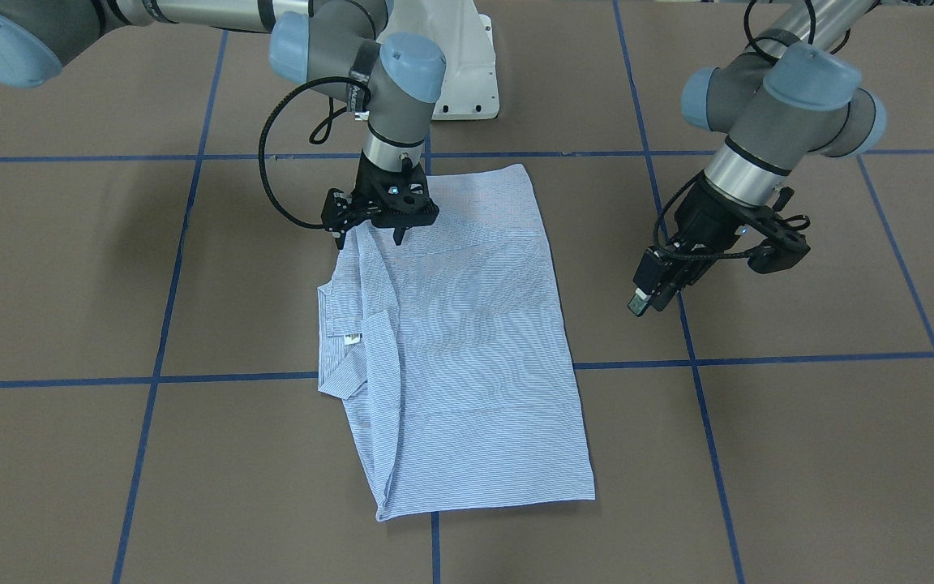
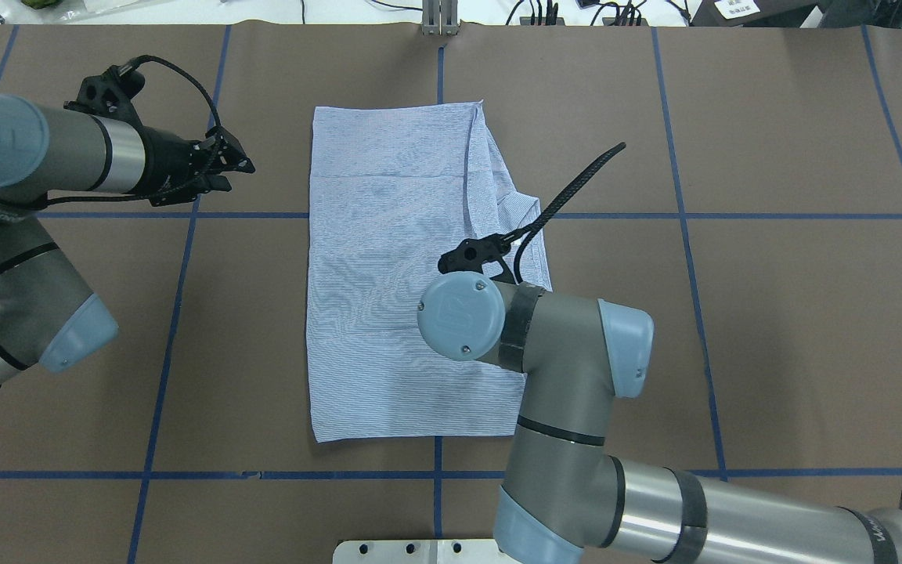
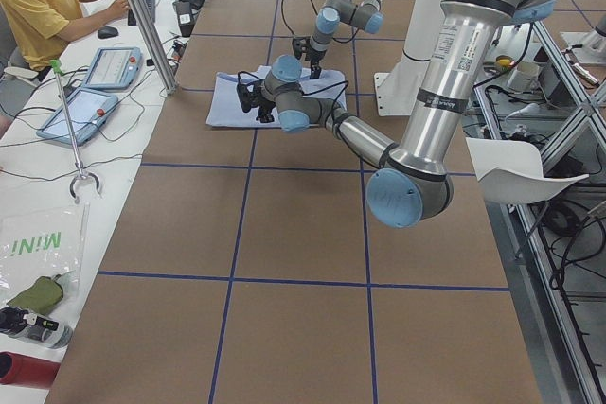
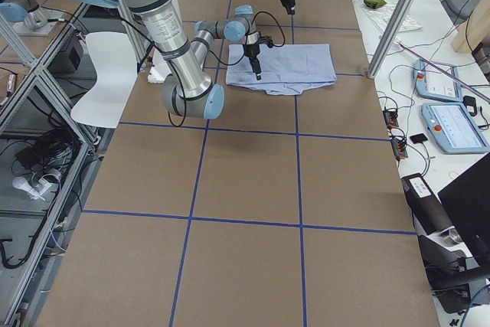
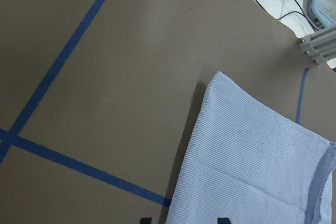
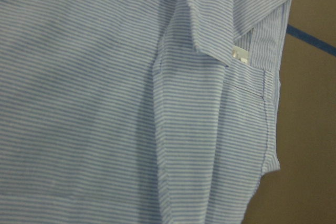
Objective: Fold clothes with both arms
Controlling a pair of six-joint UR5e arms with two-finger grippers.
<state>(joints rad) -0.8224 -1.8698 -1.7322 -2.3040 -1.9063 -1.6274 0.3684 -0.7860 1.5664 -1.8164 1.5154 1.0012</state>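
The light blue striped shirt [image 1: 467,341] lies flat on the brown table, folded into a long rectangle, and also shows in the overhead view [image 2: 388,274]. Its collar and small white neck label [image 1: 351,338] sit at one long edge; the label shows in the right wrist view [image 6: 239,53]. My right gripper [image 1: 370,237] stands upright over the shirt's corner nearest the robot base, fingers apart, tips at the cloth. In the overhead view its wrist hides it. My left gripper [image 2: 238,176] is open and empty, off the shirt's other long edge, apart from the cloth [image 5: 252,171].
Blue tape lines [image 1: 434,377] grid the table. The white pedestal base [image 1: 467,73] stands behind the shirt. An operator [image 3: 38,7] sits at a side bench with tablets [image 3: 109,68]. A metal post [image 4: 390,28] stands near the shirt's far end.
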